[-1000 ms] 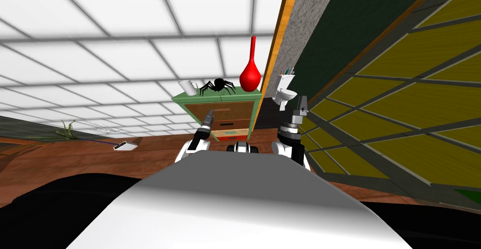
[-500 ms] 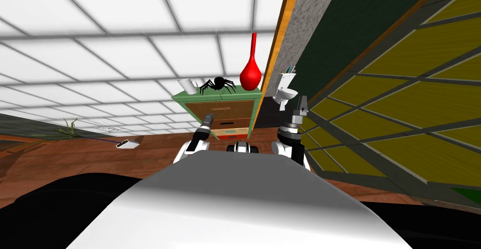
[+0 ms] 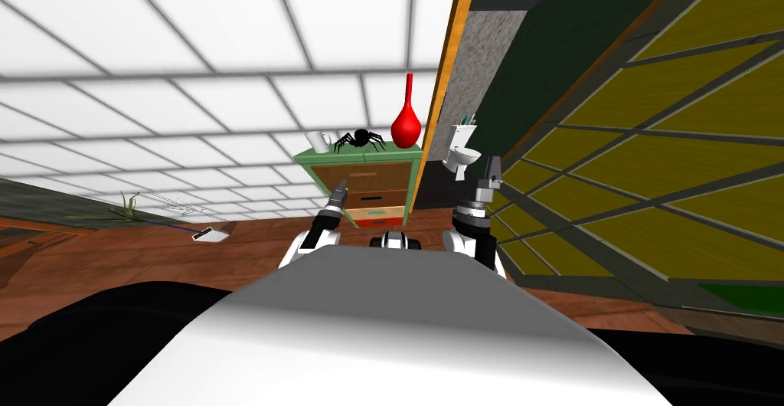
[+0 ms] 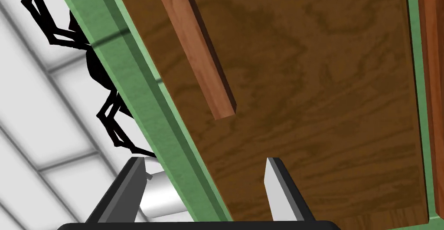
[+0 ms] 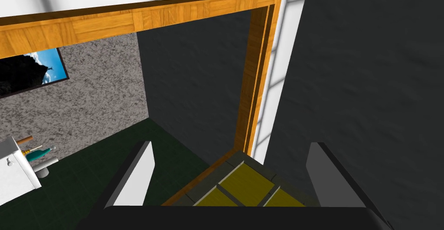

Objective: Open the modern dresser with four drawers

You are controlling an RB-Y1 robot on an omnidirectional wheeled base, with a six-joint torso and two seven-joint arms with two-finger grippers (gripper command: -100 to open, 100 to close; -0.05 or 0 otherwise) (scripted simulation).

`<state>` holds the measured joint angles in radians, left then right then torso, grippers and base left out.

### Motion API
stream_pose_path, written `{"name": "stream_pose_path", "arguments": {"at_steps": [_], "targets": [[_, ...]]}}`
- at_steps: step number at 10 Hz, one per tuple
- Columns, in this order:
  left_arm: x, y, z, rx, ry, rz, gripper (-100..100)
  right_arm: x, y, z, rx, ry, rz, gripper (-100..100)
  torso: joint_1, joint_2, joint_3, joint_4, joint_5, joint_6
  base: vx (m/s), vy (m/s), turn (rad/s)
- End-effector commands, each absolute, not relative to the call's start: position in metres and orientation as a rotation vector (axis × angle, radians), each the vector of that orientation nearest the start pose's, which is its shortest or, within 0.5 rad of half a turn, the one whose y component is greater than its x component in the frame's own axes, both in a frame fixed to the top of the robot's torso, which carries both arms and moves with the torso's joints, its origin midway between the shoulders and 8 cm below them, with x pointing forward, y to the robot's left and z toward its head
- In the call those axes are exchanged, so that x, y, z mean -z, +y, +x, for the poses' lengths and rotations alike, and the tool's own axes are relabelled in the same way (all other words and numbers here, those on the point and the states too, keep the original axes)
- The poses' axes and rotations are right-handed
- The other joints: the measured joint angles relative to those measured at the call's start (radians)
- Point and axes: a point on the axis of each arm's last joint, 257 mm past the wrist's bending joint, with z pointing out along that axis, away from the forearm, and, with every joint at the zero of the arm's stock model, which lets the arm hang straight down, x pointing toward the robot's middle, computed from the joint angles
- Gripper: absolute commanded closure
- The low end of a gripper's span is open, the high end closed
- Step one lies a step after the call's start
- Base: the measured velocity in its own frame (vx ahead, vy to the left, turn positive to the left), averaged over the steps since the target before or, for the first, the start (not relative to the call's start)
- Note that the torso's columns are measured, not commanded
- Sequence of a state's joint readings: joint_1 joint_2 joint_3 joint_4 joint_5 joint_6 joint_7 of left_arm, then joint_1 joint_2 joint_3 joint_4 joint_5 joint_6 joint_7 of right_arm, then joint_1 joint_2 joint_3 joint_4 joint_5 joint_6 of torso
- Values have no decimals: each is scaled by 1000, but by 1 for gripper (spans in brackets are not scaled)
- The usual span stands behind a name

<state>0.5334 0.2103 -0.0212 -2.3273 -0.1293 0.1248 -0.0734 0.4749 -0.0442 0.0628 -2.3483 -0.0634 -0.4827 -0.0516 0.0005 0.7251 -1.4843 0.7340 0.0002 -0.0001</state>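
Note:
The dresser point(image 3: 383, 175) has a green frame and brown wood-grain drawer fronts and stands against the white tiled wall, just ahead of me. My left gripper point(image 3: 341, 187) is raised at its upper left part. In the left wrist view the left gripper point(image 4: 204, 184) is open, with the green frame edge point(image 4: 143, 93) running past between its fingers. The top drawer front point(image 4: 303, 110) carries a reddish wooden bar handle point(image 4: 195, 49), a short way beyond the fingertips and untouched. My right gripper point(image 3: 491, 165) is held up to the right of the dresser, open point(image 5: 230, 171) and empty.
On the dresser top are a black spider figure point(image 3: 358, 139), a red long-necked vase point(image 3: 406, 126) and a white mug point(image 3: 319, 142). An orange door frame point(image 3: 440, 95) stands right of the dresser, with a toilet point(image 3: 462, 152) beyond. A small white object point(image 3: 210, 234) lies on the floor to the left.
The whole head view has shifted slightly and the dresser looks a little smaller, so my own camera has moved. Both arms stay about where they were.

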Motion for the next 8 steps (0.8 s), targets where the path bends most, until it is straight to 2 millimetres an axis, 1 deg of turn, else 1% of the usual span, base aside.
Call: {"name": "stream_pose_path", "arguments": {"at_steps": [1,2,3,4,5,6,7,8], "targets": [[109,290,397,884,1268,-867,-100,-58,-256,336,-1484,550,635,0,-1,5,3,2,0,0,183,1,-27],[109,291,396,878,1274,-873,-100,-58,-256,336,-1484,550,635,0,-1,11,7,3,0,0,180,-1,-32],[109,290,396,882,1269,-868,-100,-58,-256,336,-1484,550,635,0,-1,14,9,4,0,0,84,0,-4],[107,303,403,853,1254,-885,-100,-58,-256,336,-1484,550,634,0,-1,20,12,6,0,0,-16,9,-243],[107,310,406,840,1246,-893,-100,-58,-256,336,-1484,550,634,0,0,23,14,7,0,1,-53,22,-243],[105,323,411,814,1228,-910,-100,-58,-256,336,-1484,550,634,0,0,21,13,6,0,0,-95,8,-250],[104,330,414,801,1219,-919,-100,-58,-256,336,-1484,550,634,0,-1,18,12,5,0,0,-107,3,-191],[103,343,419,777,1201,-939,-100,-58,-256,336,-1484,550,634,0,-1,15,10,4,0,0,-91,0,-272]]}}
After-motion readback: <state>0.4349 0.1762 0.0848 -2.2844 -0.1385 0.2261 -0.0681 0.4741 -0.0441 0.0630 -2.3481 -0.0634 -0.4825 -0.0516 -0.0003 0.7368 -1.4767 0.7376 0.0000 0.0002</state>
